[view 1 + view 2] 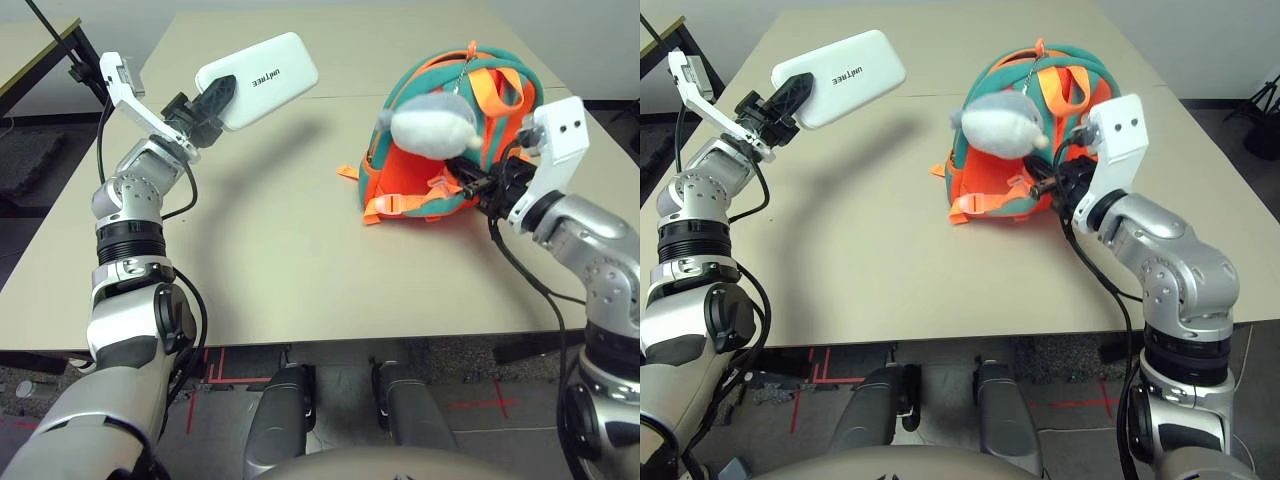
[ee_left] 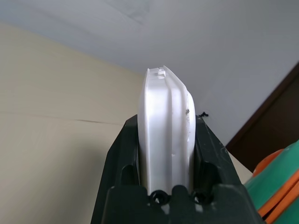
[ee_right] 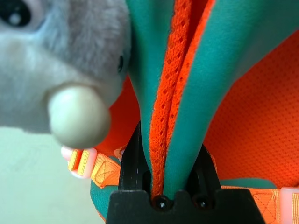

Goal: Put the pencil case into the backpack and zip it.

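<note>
I had the white case [image 1: 275, 78] clamped in my left gripper [image 1: 215, 98], left of the backpack [image 1: 378, 185], whose strap [image 3: 163, 116] my right gripper [image 3: 163, 175] pinched.

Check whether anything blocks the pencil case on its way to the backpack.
Nothing visible between them: the left gripper holds the pencil case above the table, with open space across to the backpack. At the backpack, the grey-white plush toy hangs over its near side and might get in the way.

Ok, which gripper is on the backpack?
The right gripper: it's shut on the backpack's teal-and-orange strap; the left one holds the white case.
</note>
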Controlling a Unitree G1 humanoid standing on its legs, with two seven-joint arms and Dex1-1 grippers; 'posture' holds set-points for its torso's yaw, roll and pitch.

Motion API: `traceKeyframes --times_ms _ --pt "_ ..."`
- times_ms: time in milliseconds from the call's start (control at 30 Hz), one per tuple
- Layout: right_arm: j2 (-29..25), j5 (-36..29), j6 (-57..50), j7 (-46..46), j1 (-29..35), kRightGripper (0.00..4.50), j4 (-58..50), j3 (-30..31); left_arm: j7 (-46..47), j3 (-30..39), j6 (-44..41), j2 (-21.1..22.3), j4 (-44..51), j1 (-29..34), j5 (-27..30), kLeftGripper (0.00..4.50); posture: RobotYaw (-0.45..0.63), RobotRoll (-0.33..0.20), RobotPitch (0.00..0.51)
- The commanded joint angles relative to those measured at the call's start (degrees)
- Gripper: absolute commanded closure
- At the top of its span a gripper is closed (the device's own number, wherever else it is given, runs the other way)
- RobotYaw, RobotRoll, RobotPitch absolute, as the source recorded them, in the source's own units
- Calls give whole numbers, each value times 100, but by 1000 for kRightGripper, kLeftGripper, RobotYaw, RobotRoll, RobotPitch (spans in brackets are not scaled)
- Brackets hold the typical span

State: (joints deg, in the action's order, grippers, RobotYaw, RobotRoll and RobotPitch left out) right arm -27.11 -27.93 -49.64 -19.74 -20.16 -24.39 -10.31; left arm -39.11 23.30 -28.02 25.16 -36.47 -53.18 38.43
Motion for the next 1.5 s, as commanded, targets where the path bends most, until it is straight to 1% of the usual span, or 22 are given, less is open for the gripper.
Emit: traceKeyframes --times_ms 33,133,233,467,667,933,1200,1300,1500 --pt "6 223 285 -109 210 4262 423 223 -687 -324 148 128 403 -109 -120 3224 -192 0 118" --pt "2 255 442 -200 129 4262 643 280 -1143 -505 76 208 602 -156 -80 3224 -187 0 117" --pt "-23 311 578 -312 25 4262 855 364 -1519 -607 -35 303 654 -364 -16 3224 -181 0 116" --pt "-37 438 790 -491 -68 4262 1171 515 -2263 -794 93 400 108 -1054 -173 3224 -180 0 115" --pt "-21 508 838 -559 -82 4262 1273 563 -2822 -964 176 401 -181 -1404 -286 3225 -186 0 117" --pt "-5 539 849 -581 -125 4262 1340 592 -2980 -1093 5 360 -45 -1376 -317 3225 -191 0 123" --pt "-9 572 895 -610 -230 4262 1467 606 -3011 -1281 -327 415 373 -1114 -362 3225 -184 0 121" --pt "-12 588 919 -628 -282 4262 1520 611 -3045 -1411 -201 462 360 -979 -525 3225 -185 0 121" --pt "-24 594 928 -638 -322 4262 1537 602 -3096 -1441 138 471 -7 -871 -792 3226 -184 0 123"
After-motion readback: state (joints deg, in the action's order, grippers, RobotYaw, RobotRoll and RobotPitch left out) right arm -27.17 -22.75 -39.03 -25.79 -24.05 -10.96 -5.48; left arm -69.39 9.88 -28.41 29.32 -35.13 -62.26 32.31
